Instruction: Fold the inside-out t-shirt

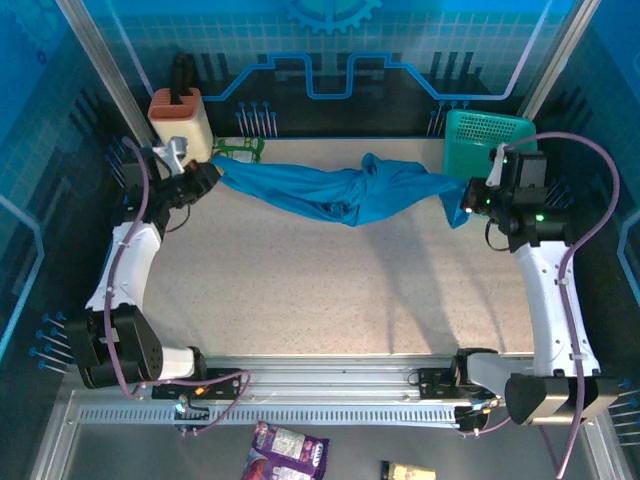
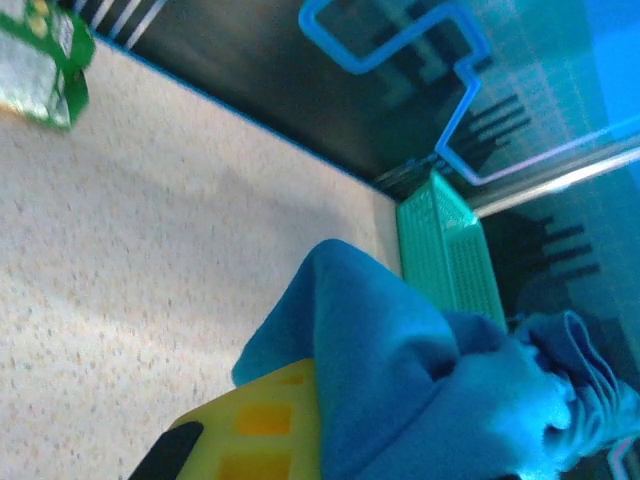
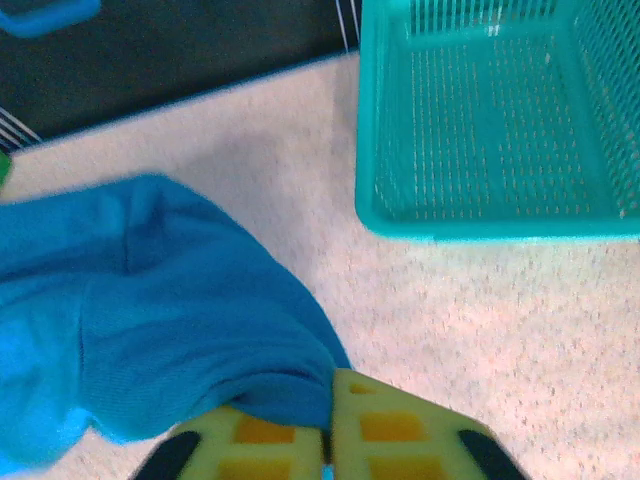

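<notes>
The plain blue-teal soft cloth t-shirt (image 1: 350,195) sags, bunched like a rope, from beside the rigid teal plastic mesh basket (image 1: 485,135) out to its left. The right end effector (image 1: 468,205) pinches the end by the basket, and the left end effector (image 1: 205,177) clamps the far end. Being light and limp, the shirt will likely twist; hem or shoulder corners look like better holds.

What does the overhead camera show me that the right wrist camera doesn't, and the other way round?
The overhead camera adds: both arms, with the t-shirt stretched between the left gripper and the right gripper, a cream container at the back left, and a purple snack packet in front of the bases. The wrist camera adds: a close look at the yellow fingers pinching the shirt's edge, and the mesh floor inside the basket. Shared: the blue shirt, the teal basket and the speckled table.
</notes>
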Robot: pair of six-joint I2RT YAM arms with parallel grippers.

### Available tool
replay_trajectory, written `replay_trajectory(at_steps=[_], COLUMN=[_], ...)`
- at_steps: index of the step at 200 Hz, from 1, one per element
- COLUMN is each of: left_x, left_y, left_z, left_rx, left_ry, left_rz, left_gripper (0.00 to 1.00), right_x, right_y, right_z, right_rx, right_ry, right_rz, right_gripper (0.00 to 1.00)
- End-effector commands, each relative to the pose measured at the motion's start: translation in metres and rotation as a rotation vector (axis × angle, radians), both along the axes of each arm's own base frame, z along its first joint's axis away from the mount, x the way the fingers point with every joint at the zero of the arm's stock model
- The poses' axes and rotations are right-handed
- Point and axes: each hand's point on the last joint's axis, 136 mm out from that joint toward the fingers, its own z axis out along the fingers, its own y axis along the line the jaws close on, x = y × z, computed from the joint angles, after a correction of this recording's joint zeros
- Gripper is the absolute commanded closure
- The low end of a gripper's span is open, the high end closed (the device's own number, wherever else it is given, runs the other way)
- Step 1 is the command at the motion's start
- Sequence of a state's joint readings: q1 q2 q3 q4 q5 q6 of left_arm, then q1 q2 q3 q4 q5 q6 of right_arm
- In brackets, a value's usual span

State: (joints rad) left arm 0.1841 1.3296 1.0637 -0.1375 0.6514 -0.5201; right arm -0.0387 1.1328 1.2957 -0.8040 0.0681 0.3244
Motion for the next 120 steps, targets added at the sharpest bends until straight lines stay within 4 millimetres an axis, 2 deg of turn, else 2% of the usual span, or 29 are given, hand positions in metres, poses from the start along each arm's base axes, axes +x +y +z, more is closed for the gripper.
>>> replay_trajectory(at_steps=[1, 13, 22, 42, 65, 85, 106, 120], left_x=[-0.033, -0.042, -0.046, -0.049, -0.047, -0.044, -0.044, -0.045], left_y=[-0.023, -0.03, -0.033, -0.032, -0.031, -0.03, -0.029, -0.029], left_z=[-0.076, -0.106, -0.122, -0.141, -0.141, -0.134, -0.13, -0.129], left_rx=[0.012, -0.007, -0.02, -0.026, -0.012, 0.0, 0.014, 0.015], left_ry=[0.207, 0.266, 0.297, 0.323, 0.32, 0.307, 0.301, 0.3], left_rz=[-0.062, -0.072, -0.07, -0.058, -0.053, -0.057, -0.06, -0.062], left_gripper=[1.0, 0.99, 0.99, 1.0, 1.0, 1.0, 1.0, 1.0], right_x=[-0.018, -0.021, -0.019, -0.013, -0.01, -0.015, -0.019, -0.02], right_y=[-0.001, 0.009, 0.02, 0.059, 0.122, 0.184, 0.235, 0.255], right_z=[-0.056, -0.069, -0.072, -0.077, -0.092, -0.117, -0.148, -0.169], right_rx=[0.03, 0.018, 0.015, 0.006, 0.034, 0.068, 0.057, 0.041], right_ry=[0.175, 0.215, 0.218, 0.234, 0.273, 0.332, 0.387, 0.427], right_rz=[-0.029, -0.008, 0.023, 0.121, 0.285, 0.431, 0.536, 0.557], right_gripper=[0.76, 0.72, 0.7, 0.68, 0.67, 0.68, 0.67, 0.67])
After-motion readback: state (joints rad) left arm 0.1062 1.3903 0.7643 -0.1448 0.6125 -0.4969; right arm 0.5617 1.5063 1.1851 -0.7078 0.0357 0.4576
